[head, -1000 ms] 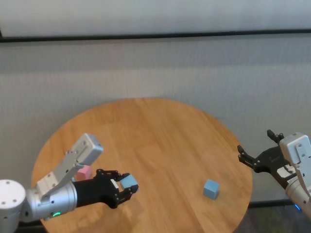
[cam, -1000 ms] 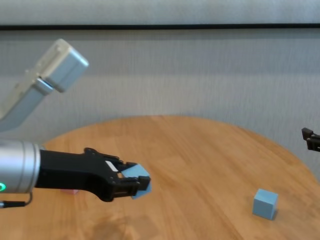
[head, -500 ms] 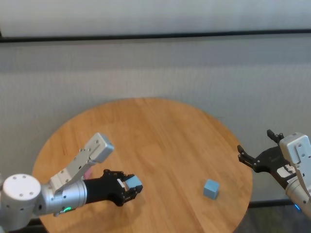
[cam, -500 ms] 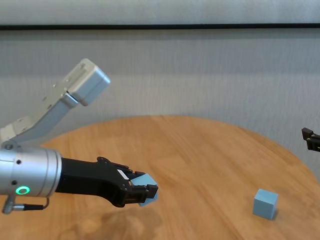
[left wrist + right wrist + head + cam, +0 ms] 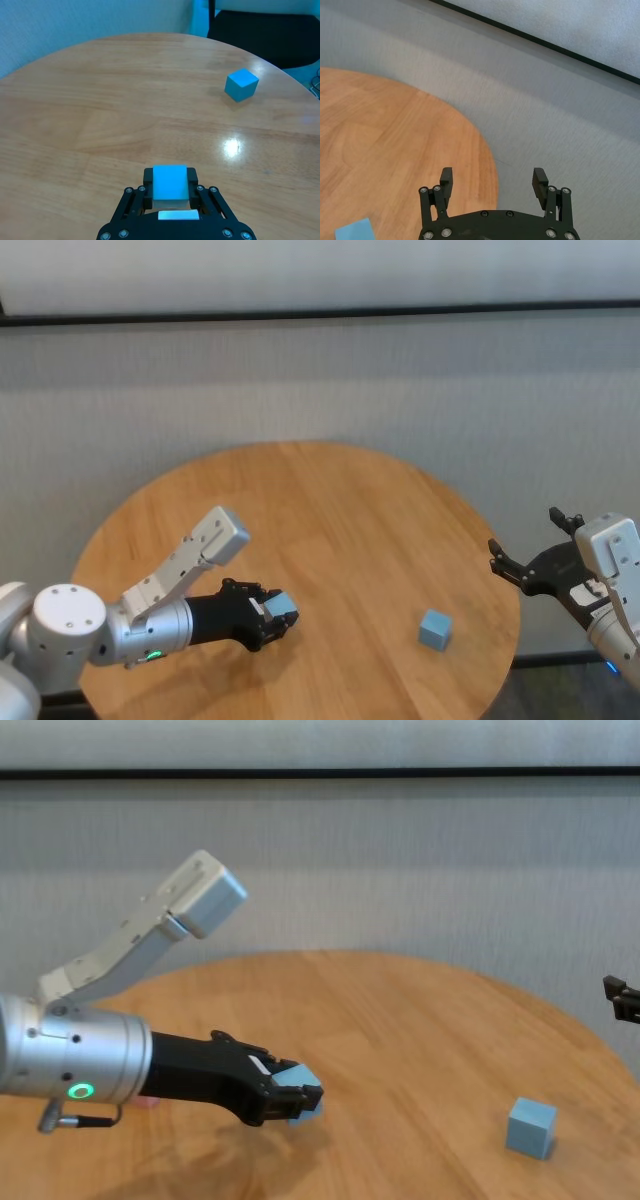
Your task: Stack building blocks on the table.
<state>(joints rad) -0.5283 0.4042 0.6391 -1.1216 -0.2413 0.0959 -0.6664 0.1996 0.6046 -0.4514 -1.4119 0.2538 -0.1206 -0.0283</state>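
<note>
Since a second ago the left gripper (image 5: 272, 616) has slid toward the middle of the table (image 5: 330, 510) and dropped lower – in the head view it now sits lower-centre-left of the frame, a little to the right of where it was, and the silver forearm behind it has swung further into view. It stays clamped on a light blue block (image 5: 281, 602), held between the black fingers (image 5: 148, 182) with the block's top face showing in the left wrist view (image 5: 170, 183). In the chest view the block (image 5: 303, 1082) hangs close over the wood, its shadow just beneath.

Nothing else has shifted. A second light blue block (image 5: 434, 629) lies alone on the table at the lower right of the head view, well apart from the held one; the left wrist view shows it at the upper right (image 5: 241, 84). A sliver of pink block (image 5: 146, 1100) peeks out beneath the left arm at the lower left of the chest view – the arm hides the rest, and covers it entirely in the head view.

At the right edge of the head view the right gripper (image 5: 535, 541) waits off the table's rim, its fingers spread wide with nothing between them, unchanged. A grey wall with a dark band fills the top of the frame.
</note>
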